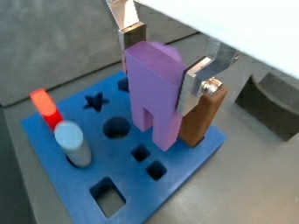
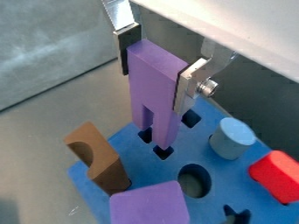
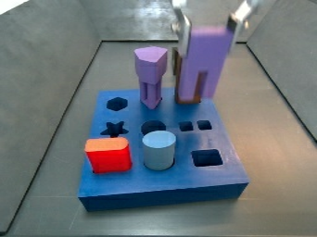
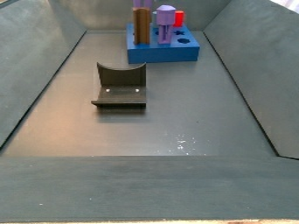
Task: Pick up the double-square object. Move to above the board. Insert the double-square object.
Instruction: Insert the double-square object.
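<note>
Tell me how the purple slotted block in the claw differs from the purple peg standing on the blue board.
The double-square object is flat-topped with a slot splitting its lower half into two legs; the pentagonal-topped peg is slotted too. The object is clamped by the claw above the board; the peg stands free. The object is deeper purple, the peg paler. Both stand upright.

Fixture [image 4: 119, 86] on the floor; brown block [image 1: 204, 115], red block [image 3: 107, 155]

Grey floor [image 4: 176, 114] carries the board [image 4: 163, 51] and fixture [image 4: 119, 86] (tool [image 3: 210, 17] above board).
</note>
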Robot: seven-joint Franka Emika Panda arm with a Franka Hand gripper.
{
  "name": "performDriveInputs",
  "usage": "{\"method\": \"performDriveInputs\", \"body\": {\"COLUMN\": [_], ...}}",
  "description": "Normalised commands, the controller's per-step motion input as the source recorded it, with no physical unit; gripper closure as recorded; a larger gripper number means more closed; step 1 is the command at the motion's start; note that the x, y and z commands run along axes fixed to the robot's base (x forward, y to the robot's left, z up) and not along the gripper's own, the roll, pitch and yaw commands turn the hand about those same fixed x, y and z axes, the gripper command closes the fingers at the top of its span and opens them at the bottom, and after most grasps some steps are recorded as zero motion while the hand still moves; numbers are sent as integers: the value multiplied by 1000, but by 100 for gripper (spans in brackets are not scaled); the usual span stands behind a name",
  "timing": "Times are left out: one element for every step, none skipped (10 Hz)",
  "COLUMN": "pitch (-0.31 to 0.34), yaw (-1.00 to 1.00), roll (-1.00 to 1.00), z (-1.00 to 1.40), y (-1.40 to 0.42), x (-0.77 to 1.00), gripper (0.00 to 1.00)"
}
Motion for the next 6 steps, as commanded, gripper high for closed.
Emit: {"method": "performDriveInputs", "body": {"pitch": [-69,-89,-86,0,-226,-454], "yaw": [-243,-217,-143,0,0,3], "roll": [-77,-129,-103,-83,-3,-100], "z": [-460,-357,-266,-74,-40,-186], "y": [0,0,0,0,0,0], "x": [306,266,154,0,-69,-226], "gripper": [100,100,100,100,100,100]}}
